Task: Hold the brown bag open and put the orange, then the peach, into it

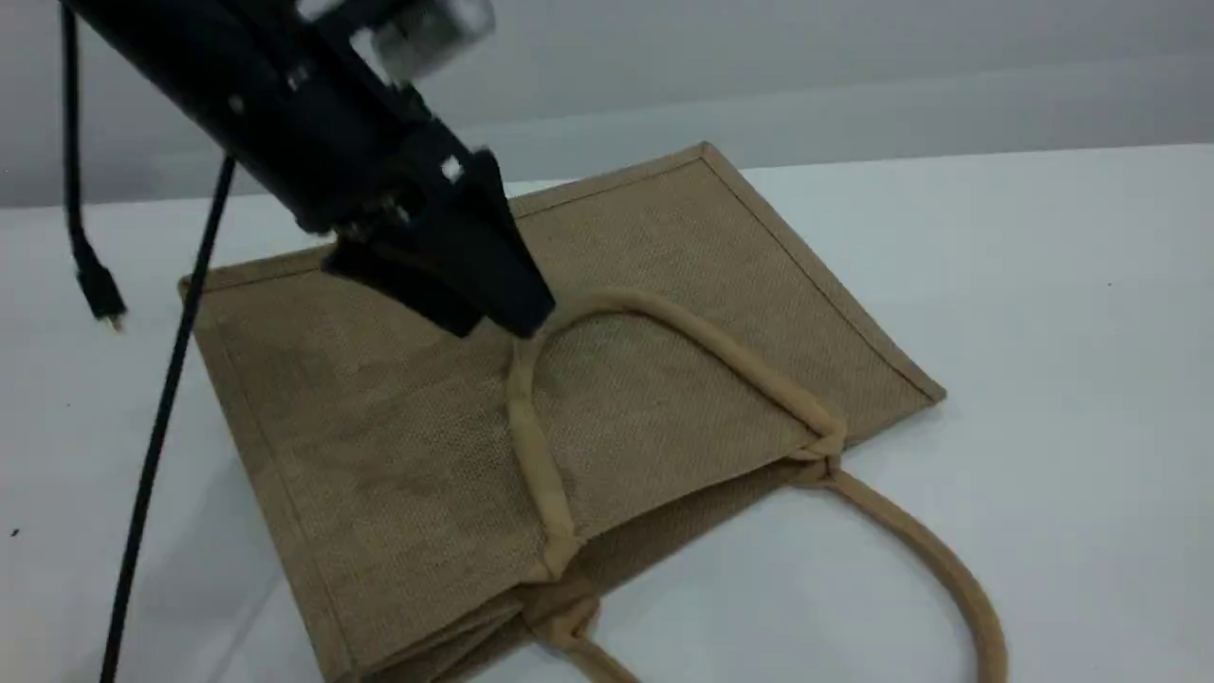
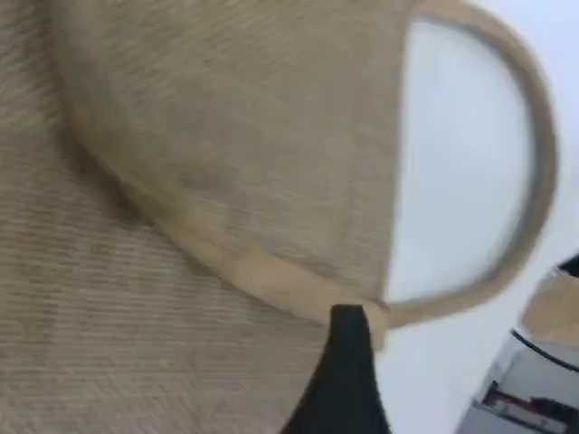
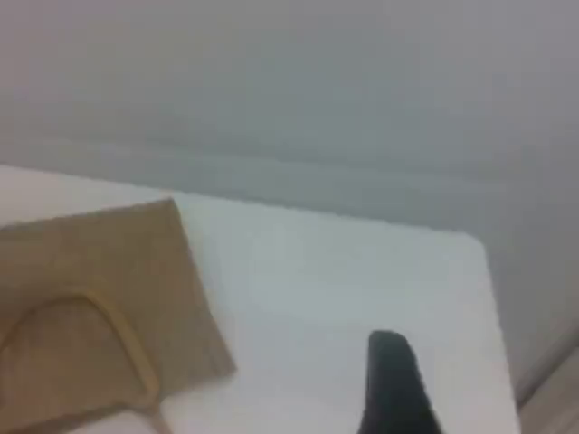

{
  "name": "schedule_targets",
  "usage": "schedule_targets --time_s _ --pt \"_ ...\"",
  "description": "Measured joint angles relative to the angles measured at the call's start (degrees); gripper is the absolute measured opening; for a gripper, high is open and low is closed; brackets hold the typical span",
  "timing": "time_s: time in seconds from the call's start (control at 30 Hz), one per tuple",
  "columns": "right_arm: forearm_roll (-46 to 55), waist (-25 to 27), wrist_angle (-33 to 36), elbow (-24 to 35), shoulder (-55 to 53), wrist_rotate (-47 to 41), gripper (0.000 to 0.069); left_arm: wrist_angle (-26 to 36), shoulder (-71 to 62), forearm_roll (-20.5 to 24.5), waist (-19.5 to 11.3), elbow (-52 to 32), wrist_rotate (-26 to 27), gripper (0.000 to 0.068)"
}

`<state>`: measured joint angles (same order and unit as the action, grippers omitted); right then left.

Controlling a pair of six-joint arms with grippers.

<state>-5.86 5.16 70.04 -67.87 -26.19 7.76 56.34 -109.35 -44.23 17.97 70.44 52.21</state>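
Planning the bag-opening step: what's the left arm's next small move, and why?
Probably move the open left gripper up and away from the bag. The brown bag lies flat, and the jaws hover well above its upper handle.

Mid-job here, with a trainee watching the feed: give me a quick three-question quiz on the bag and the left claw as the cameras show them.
1. True or false: the brown bag stands upright with its mouth open.
2. The left claw has its tip closest to: A) the top bend of the upper handle; B) the bag's far corner; C) the orange.
3. Which fruits show in any view?
Key: 1 false, it lies flat on the table. 2 A. 3 None; neither the orange nor the peach is in sight.
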Motion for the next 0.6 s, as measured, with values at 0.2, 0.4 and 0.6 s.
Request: schedule_targets --time_s 0.2,0.4,0.6 --pt "0.00 0.00 -0.07 14.69 11.86 -0.14 0.0374 3.88 8.34 7.16 -0.04 0.00 -5.66 0.0567" --pt "0.00 0.00 -0.19 29.46 22.08 -3.17 0.0374 8.91 18.08 15.32 -0.04 0.00 -16.88 0.0567" --pt "-0.29 -0.07 -6.21 37.27 25.88 -3.58 0.0374 12.66 29.86 23.66 -0.04 0.00 -27.26 0.0564"
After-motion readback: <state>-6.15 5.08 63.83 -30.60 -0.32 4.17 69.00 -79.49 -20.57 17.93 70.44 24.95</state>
